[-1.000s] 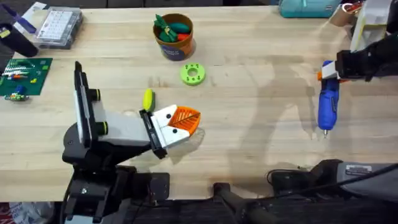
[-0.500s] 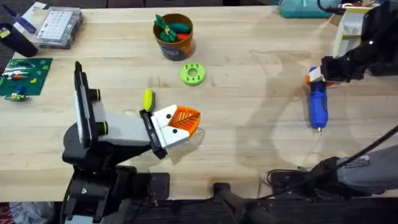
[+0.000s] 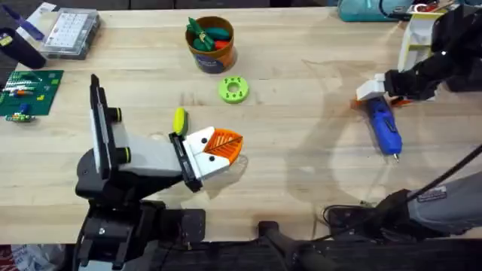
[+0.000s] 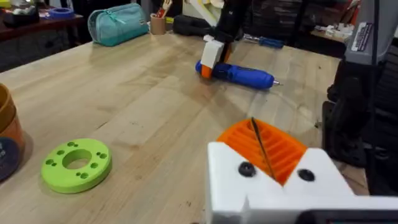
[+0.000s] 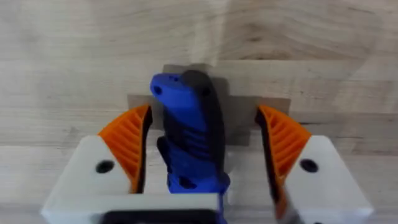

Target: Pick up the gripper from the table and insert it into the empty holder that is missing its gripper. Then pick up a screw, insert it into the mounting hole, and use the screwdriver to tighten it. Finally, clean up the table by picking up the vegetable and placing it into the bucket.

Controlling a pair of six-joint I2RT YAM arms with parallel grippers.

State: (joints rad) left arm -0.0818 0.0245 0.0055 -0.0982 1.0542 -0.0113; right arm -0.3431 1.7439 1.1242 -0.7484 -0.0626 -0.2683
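Observation:
The blue screwdriver (image 3: 384,126) lies on the table (image 3: 301,165) at the right, its bit pointing toward the front edge. My right gripper (image 3: 373,96) stands open over its rear end. In the right wrist view the screwdriver's body (image 5: 186,137) sits between the spread orange pads (image 5: 127,146), with a clear gap on one side. My left gripper (image 3: 226,144) rests shut and empty at centre-left. The yellow vegetable (image 3: 179,120) lies just behind it. The bucket (image 3: 211,53), holding toy vegetables, stands at the back. The screw and the holder are out of view.
A green ring with holes (image 3: 233,89) lies in front of the bucket and appears near my left gripper (image 4: 258,134) as the ring (image 4: 76,163). A circuit board (image 3: 30,90) and a clear parts box (image 3: 71,30) are at the far left. A teal pouch (image 3: 373,7) is at the back right.
My right gripper moved left with the screwdriver, which now lies tilted with its bit swung toward the front right. The left arm has not moved.

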